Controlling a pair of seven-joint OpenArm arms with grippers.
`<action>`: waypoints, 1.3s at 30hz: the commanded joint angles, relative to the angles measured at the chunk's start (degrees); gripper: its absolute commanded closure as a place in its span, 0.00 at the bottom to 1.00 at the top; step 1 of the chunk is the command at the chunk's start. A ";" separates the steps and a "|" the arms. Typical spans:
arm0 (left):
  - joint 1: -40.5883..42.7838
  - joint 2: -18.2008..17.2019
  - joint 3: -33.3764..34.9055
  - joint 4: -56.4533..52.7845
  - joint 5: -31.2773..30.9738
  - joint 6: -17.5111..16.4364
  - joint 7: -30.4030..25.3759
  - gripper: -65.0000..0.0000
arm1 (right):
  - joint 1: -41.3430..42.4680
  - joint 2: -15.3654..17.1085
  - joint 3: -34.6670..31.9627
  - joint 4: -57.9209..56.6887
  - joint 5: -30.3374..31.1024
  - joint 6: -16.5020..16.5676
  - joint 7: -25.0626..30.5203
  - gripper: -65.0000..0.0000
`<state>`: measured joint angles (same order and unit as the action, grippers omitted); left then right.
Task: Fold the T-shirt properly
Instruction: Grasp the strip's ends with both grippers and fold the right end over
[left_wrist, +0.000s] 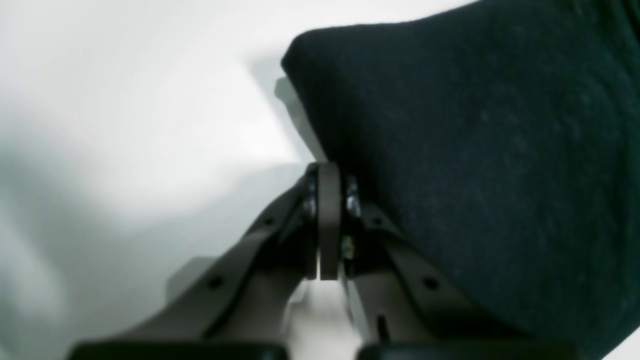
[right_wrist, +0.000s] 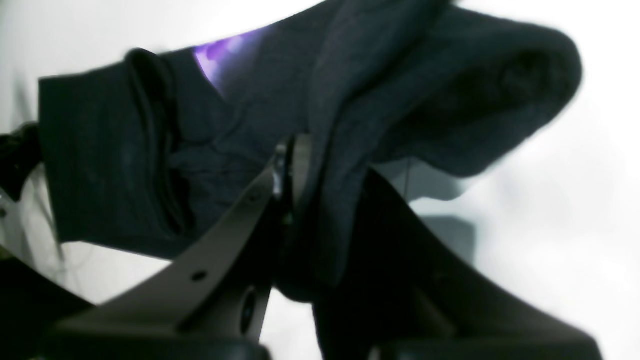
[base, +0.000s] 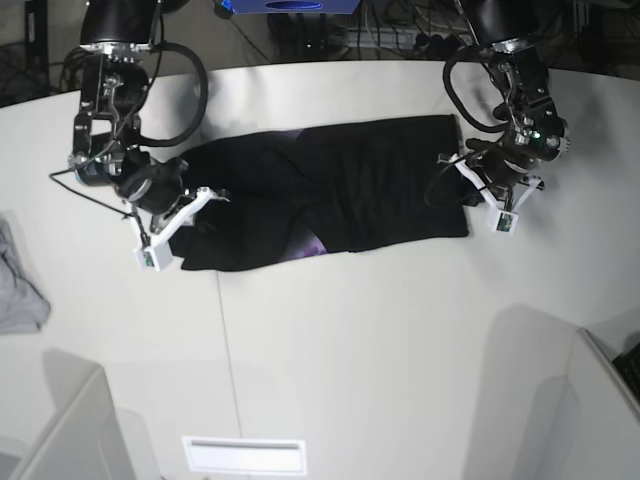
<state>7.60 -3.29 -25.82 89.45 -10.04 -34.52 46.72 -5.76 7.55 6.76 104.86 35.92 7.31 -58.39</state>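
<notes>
White tabletop (base: 400, 330) is spread with the black T-shirt (base: 340, 195), laid lengthwise between the two arms. A bunched sleeve end is pinched in the right gripper (right_wrist: 300, 165), while the left gripper (left_wrist: 329, 200) is seen closed on the shirt's opposite edge. If the cloth is pulled from the sleeve end alone, the other edge is likely to drag and the fold to be skewed.

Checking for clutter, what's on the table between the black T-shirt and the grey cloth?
Only bare white table separates T-shirt from grey cloth, per base view.
</notes>
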 joint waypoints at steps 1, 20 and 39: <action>1.15 -1.33 -0.15 0.97 1.65 0.11 2.29 1.00 | 0.97 -0.12 0.22 1.73 0.87 0.12 0.76 1.00; 5.64 -3.70 0.46 4.57 1.82 0.11 2.12 1.00 | 2.73 -1.71 -24.39 5.60 0.69 -8.94 7.27 1.00; 5.28 0.87 -0.15 6.59 1.56 0.02 2.29 1.00 | 7.21 -6.19 -35.73 1.38 0.61 -15.97 10.26 1.00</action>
<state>12.53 -2.11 -25.71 95.29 -8.97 -34.41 48.01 0.43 1.85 -28.86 105.32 35.79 -9.04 -49.30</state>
